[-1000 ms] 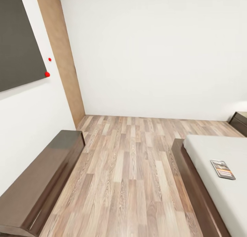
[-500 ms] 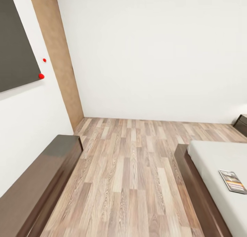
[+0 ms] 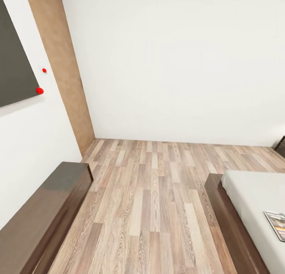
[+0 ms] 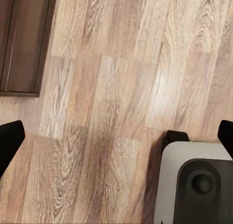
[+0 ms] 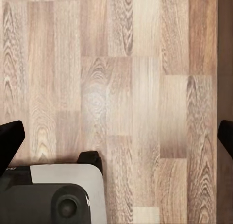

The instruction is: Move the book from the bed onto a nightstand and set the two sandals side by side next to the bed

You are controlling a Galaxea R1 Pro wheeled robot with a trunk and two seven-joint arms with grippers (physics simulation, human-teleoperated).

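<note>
Black fingertips sit at opposite edges of each wrist view, so the left gripper (image 4: 116, 136) and the right gripper (image 5: 116, 136) are both spread wide with nothing between the tips, each hanging over the wood-plank floor (image 3: 150, 210) with part of the robot's grey and black base (image 4: 194, 185) below. The book (image 3: 278, 225) lies flat on the light-grey mattress of the bed (image 3: 253, 195), near the mattress edge that faces the floor, and is cut off by the right border of the head view. It looks thin, light and somewhat flexible, with a smooth cover that could slide on the fabric; a pinch across 1 free edge, probably the one nearest the bed frame, seems the safest hold, since a flat book offers little to grip from above. A sliver of dark nightstand (image 3: 282, 146) shows against the far wall beyond the bed. Between the bed's dark frame and the long low bench (image 3: 43, 214) on the left the floor is open and wide, giving room to turn toward the bed.
</note>
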